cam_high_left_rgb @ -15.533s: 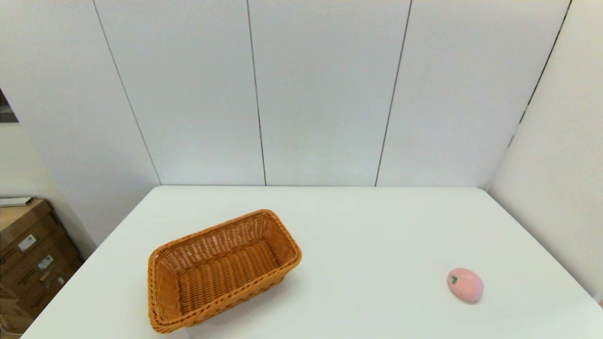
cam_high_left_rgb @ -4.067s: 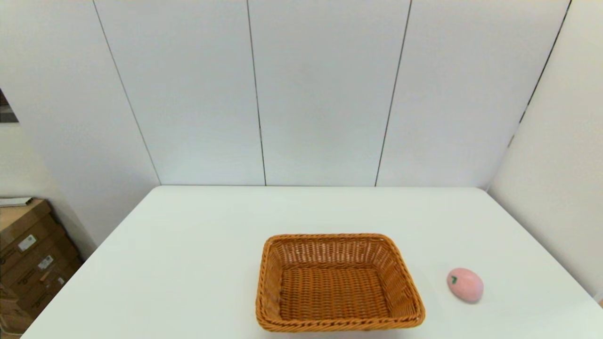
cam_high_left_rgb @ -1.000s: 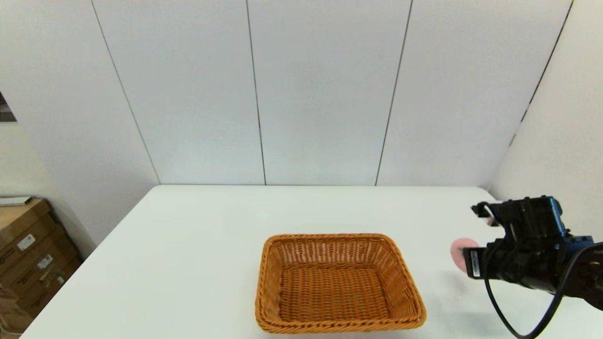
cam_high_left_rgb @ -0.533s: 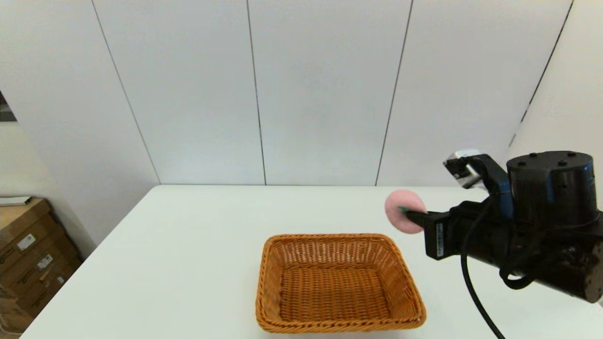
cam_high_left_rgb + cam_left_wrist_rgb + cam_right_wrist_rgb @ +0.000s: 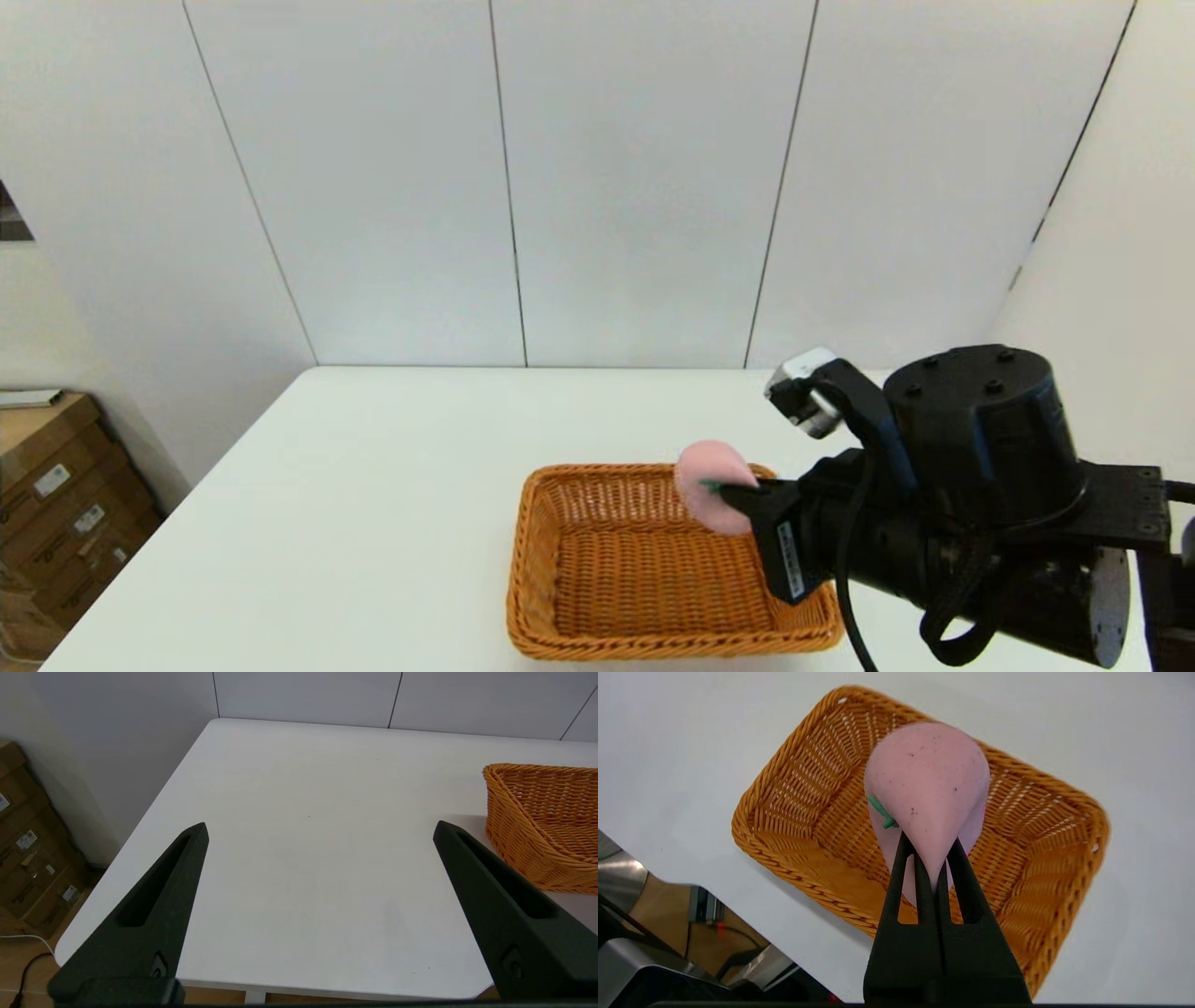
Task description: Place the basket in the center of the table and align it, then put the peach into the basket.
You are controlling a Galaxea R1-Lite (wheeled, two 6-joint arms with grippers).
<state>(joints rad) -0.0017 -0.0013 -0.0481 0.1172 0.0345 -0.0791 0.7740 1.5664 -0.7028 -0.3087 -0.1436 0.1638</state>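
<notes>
While peach [image 5: 927, 784] hangs over basket [image 5: 560, 560]: not yet released.
Right gripper [image 5: 931, 858]: fingers pinched tight on peach's narrow end; it looks soft, squashed.
Handling: light, squishy, probably rolls; drop low, mid-basket.
Left gripper [image 5: 320, 833]: spread wide, idle over table [image 5: 303, 812].

No words or numbers can be read. The brown cardboard boxes [image 5: 56, 509] on the floor have small white stickers, but the print is too tiny to read. A white sticker [image 5: 791, 560] on the right arm has small dark marks, too small to read.
</notes>
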